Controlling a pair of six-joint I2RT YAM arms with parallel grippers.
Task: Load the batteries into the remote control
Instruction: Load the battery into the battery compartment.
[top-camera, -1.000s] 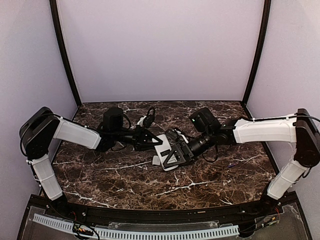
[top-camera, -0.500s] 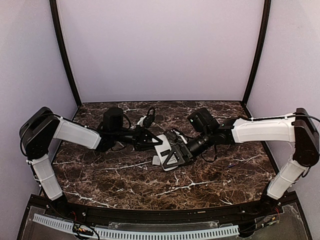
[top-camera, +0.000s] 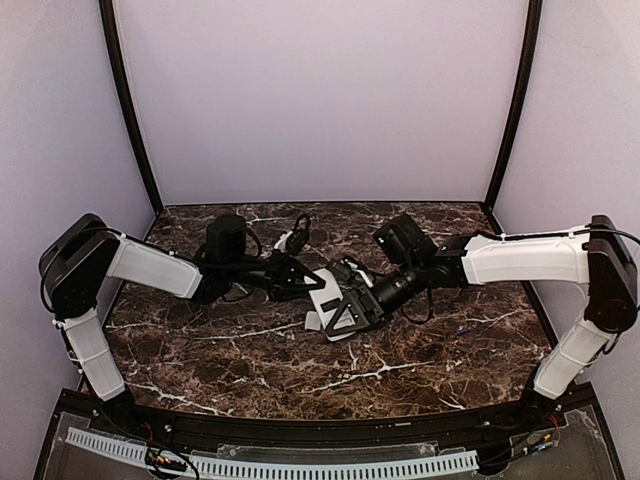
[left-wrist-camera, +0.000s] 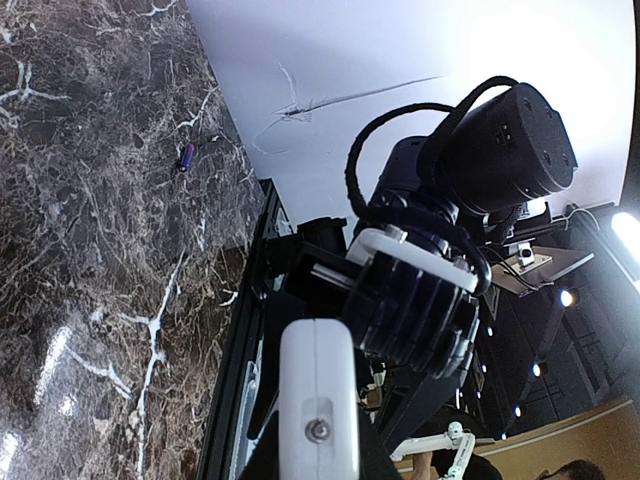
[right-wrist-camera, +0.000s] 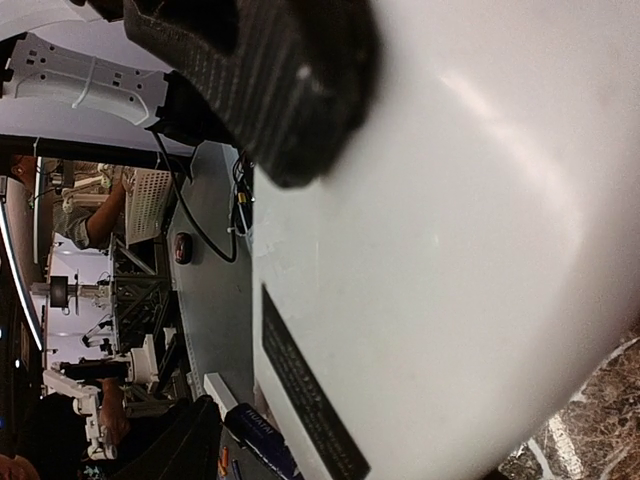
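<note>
The remote control (top-camera: 328, 292) is held white back up above mid-table between the two arms. My left gripper (top-camera: 303, 281) is shut on its left end; the left wrist view shows that white end (left-wrist-camera: 318, 380) with a small screw clamped between the jaws. My right gripper (top-camera: 347, 310) hangs over the remote's other end, jaws apart. In the right wrist view the white back (right-wrist-camera: 450, 260) with a black label fills the frame, one ribbed finger (right-wrist-camera: 280, 90) against it. A dark blue battery (right-wrist-camera: 255, 440) sits at the remote's edge near the other finger. Another battery (left-wrist-camera: 187, 157) lies loose on the marble (top-camera: 462, 328).
A small white flat cover plate (top-camera: 313, 322) lies just left of the remote's near end. The dark marble table (top-camera: 250, 360) is bounded by a black frame and pale walls. The right arm's wrist camera block (left-wrist-camera: 490, 150) looms close to the left gripper.
My right gripper has edged a little to the left over the remote, and its jaws have drawn closer together. The left arm and the remote have stayed still.
</note>
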